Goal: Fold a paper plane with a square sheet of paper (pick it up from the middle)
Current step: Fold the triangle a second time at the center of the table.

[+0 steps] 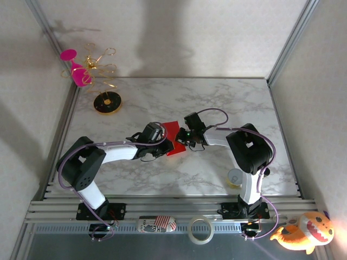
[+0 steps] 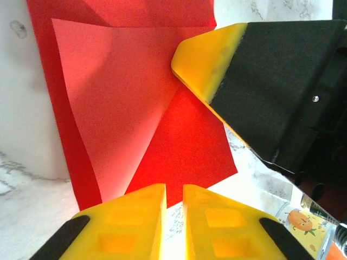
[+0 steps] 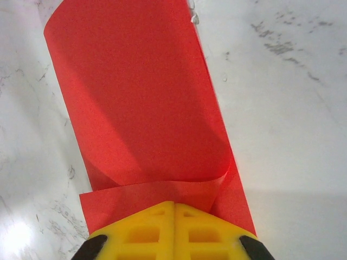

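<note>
The square sheet of paper (image 1: 174, 131) lies bright red on the marble table between my two grippers, partly folded. In the left wrist view a paler flap of the paper (image 2: 124, 103) is turned over into a triangle. My right gripper (image 1: 187, 142) is shut, and its yellow fingertip (image 2: 203, 59) presses on the flap's corner. From the right wrist the paper (image 3: 135, 92) curls up beyond the shut right gripper (image 3: 174, 203), which rests on the folded strip. My left gripper (image 2: 173, 188) stands slightly open at the paper's near edge, with bare table showing in its gap.
A pink wine glass (image 1: 76, 67) hangs on a gold wire rack (image 1: 107, 103) at the back left. A small can (image 1: 234, 177) stands by the right arm's base. A tape roll (image 1: 200, 228) and an orange plush toy (image 1: 306, 232) sit on the front rail.
</note>
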